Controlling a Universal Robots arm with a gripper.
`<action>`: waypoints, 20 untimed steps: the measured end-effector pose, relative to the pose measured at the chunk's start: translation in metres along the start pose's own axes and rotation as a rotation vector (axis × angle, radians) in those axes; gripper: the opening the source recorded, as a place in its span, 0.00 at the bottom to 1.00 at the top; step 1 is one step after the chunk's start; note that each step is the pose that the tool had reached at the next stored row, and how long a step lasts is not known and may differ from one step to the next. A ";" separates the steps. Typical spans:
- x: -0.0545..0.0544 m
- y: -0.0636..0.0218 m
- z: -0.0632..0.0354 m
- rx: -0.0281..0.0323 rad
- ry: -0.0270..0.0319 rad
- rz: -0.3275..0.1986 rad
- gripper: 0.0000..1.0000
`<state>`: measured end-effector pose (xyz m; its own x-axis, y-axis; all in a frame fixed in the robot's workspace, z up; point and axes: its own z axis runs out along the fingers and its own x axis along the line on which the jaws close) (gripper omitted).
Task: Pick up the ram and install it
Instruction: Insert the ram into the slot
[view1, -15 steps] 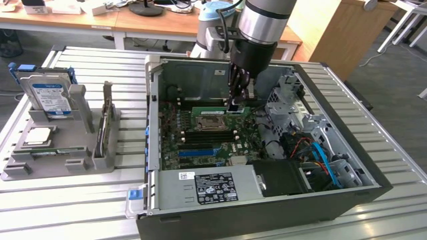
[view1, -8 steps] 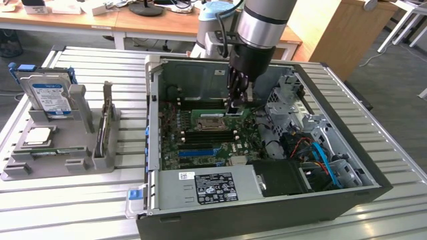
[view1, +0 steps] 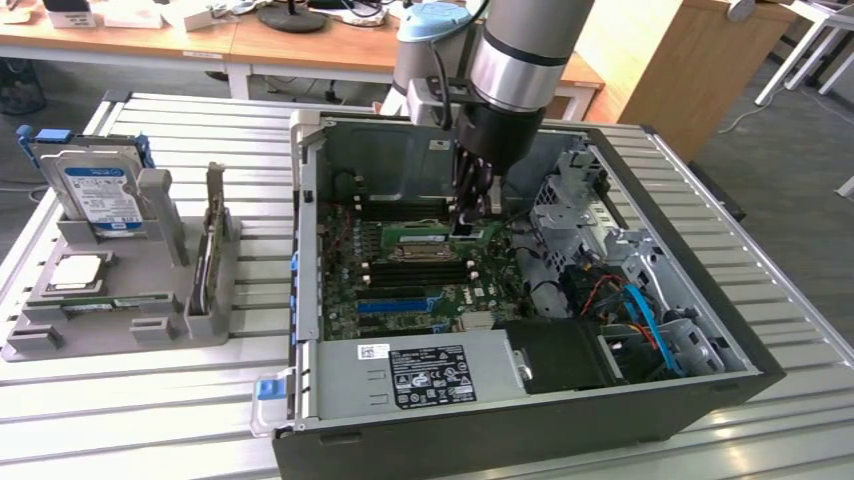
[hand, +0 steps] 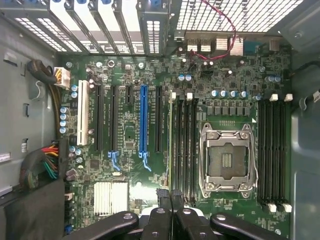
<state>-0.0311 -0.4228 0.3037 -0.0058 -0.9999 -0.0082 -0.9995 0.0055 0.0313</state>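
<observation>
- One claw (view1: 466, 228), clenched on the ram (hand: 171, 145) — a single slim stick seen edge-on, running straight out from between the fingertips (hand: 162, 202).
- The ram lies along the nearest of four memory slots (hand: 189, 145) under the claw; seated or just above, I cannot tell.
- One processor socket (hand: 228, 160) sits just beside the claw.
- On the claw's other side: one blue slot (hand: 143, 125), then one white slot (hand: 83, 112) farther off.
- Well apart from the claw, outside the computer case (view1: 747, 370) — one grey tray (view1: 80, 340) carrying one upright hard drive (view1: 94, 190) and one flat processor chip (view1: 80, 270).
</observation>
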 end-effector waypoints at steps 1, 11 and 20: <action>0.000 0.0000 0.0010 0.0001 0.0000 0.000 0.12; 0.000 -0.0001 0.0015 -0.0058 0.0001 0.000 0.12; 0.000 -0.0003 0.0037 -0.0110 -0.0022 0.000 0.12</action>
<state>-0.0310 -0.4229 0.2999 -0.0061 -0.9999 -0.0104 -0.9991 0.0057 0.0423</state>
